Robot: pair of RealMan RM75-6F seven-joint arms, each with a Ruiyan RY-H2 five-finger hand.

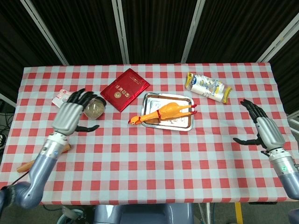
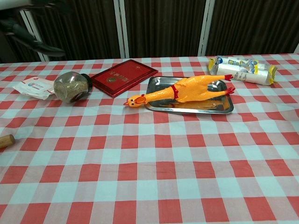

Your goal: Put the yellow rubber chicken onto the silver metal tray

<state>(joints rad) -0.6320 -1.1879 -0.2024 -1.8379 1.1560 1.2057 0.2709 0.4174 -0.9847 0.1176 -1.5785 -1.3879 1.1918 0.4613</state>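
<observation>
The yellow rubber chicken (image 1: 166, 112) (image 2: 187, 88) lies lengthwise on the silver metal tray (image 1: 180, 122) (image 2: 219, 106); its head sticks out over the tray's left edge above the cloth. My left hand (image 1: 70, 114) hovers open over the left side of the table, in front of the jar, holding nothing. In the chest view only dark fingers (image 2: 32, 39) of it show at the top left corner. My right hand (image 1: 263, 128) is open near the right table edge, far from the tray, and does not appear in the chest view.
A red booklet (image 1: 124, 89) lies left of the tray. A jar of grains (image 1: 95, 108) and a white packet (image 1: 63, 95) sit at the left. A wooden stick (image 1: 28, 164) lies near the front left edge. A white and yellow bag (image 1: 207, 87) lies behind the tray.
</observation>
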